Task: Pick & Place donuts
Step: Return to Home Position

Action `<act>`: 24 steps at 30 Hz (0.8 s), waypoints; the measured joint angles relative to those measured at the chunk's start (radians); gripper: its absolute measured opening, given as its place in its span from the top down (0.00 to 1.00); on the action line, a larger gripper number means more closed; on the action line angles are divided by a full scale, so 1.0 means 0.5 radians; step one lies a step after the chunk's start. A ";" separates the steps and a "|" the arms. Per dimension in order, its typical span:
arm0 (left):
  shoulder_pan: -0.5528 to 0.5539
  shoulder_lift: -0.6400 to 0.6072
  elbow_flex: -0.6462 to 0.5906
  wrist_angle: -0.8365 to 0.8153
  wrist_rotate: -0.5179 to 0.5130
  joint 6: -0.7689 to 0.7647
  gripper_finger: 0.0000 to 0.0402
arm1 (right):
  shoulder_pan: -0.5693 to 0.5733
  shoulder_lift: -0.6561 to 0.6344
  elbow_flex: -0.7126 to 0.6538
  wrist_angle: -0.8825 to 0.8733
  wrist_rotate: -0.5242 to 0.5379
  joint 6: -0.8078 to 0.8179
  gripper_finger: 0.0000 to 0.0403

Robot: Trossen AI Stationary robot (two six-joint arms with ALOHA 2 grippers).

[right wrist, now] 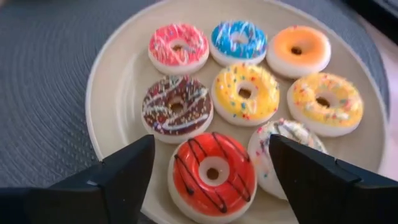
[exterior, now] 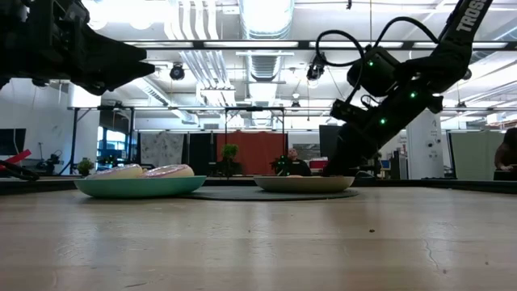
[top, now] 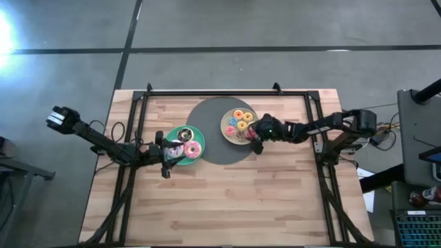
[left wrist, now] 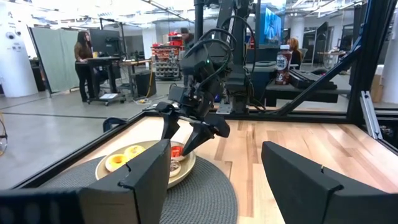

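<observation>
Several tiny donuts lie flat on the pale-yellow plate (top: pixel 239 126), which stands on a dark round mat (top: pixel 213 155). Among them is a red one with dark stripes (right wrist: pixel 211 174). My right gripper (right wrist: pixel 211 142) is open, pointing down over the plate's near-right part (top: pixel 256 140). Its fingers stand on either side of the red donut without touching it. The left wrist view also shows this gripper (left wrist: pixel 183 138). Three larger donuts, one of them pink (top: pixel 193 148), lie on the teal plate (top: pixel 200 138). My left gripper (top: pixel 167 153) is open and empty at the teal plate's left side.
The teal plate overlaps the mat's left edge. A black frame (top: pixel 227 93) runs along the table's far edge and down both sides. Bare wood (top: pixel 227 200) fills the table's near half. People and desks show in the room beyond.
</observation>
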 joint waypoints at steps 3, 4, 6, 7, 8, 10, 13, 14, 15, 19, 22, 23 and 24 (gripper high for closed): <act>0.000 0.000 0.000 0.000 0.000 0.034 0.43 | 0.000 -0.066 0.000 -0.008 0.001 -0.023 0.21; 0.000 0.000 0.000 0.002 0.000 0.047 0.43 | 0.000 -0.100 0.000 -0.008 0.001 -0.024 0.20; 0.000 0.000 0.014 0.002 0.000 0.058 0.43 | 0.000 -0.182 0.000 -0.009 0.001 -0.017 0.19; 0.000 0.000 0.026 0.005 0.000 0.058 0.43 | 0.001 -0.229 0.000 -0.011 0.001 0.000 0.19; 0.000 -0.005 0.037 0.005 -0.001 0.052 0.43 | 0.002 -0.281 0.000 -0.012 0.002 0.025 0.19; 0.000 -0.006 0.059 0.011 -0.001 0.049 0.43 | 0.005 -0.401 0.001 -0.034 0.000 0.078 0.18; 0.000 -0.007 0.074 0.009 0.000 0.061 0.43 | 0.029 -0.599 0.000 -0.186 -0.041 0.019 0.18; 0.000 -0.007 0.075 0.009 0.000 0.063 0.43 | 0.041 -0.667 -0.007 -0.237 -0.070 -0.037 0.18; 0.000 -0.007 0.075 0.008 0.000 0.073 0.43 | 0.056 -0.733 -0.017 -0.281 -0.104 -0.093 0.18; 0.021 -0.019 0.074 -0.008 -0.096 0.077 0.43 | 0.136 -0.985 -0.105 -0.311 -0.152 -0.219 0.19; 0.069 -0.022 0.070 -0.043 -0.126 0.032 0.43 | 0.176 -1.183 -0.201 -0.313 -0.152 -0.266 0.20; 0.089 -0.022 0.070 -0.042 -0.108 0.010 0.43 | 0.185 -1.248 -0.235 -0.308 -0.153 -0.265 0.20; 0.113 -0.024 0.070 -0.040 -0.062 -0.003 0.43 | 0.191 -1.311 -0.269 -0.306 -0.153 -0.263 0.20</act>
